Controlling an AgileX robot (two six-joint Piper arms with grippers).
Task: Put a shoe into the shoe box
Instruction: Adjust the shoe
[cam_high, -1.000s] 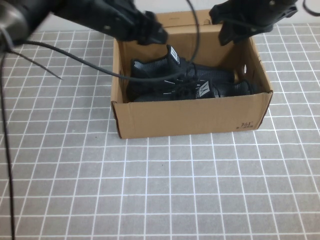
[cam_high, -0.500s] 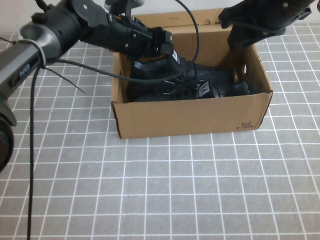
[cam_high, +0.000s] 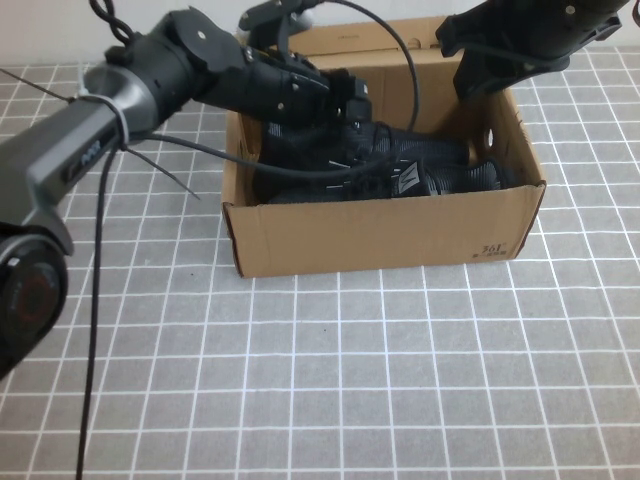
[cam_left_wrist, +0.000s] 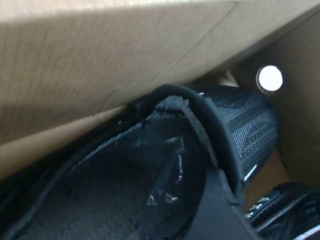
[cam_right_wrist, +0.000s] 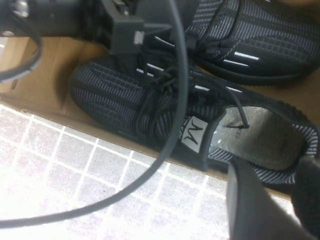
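Black shoe (cam_high: 330, 140) lengthwise in shoe box (cam_high: 390, 235); left gripper (cam_high: 345, 100) part open at it; right gripper (cam_high: 480, 75) unclear.

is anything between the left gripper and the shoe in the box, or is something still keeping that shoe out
Nothing visible does. The left gripper is inside the shoe box, right at the shoe by the back wall. That shoe already lies inside beside its mate. The right gripper hovers over the box's far right corner.
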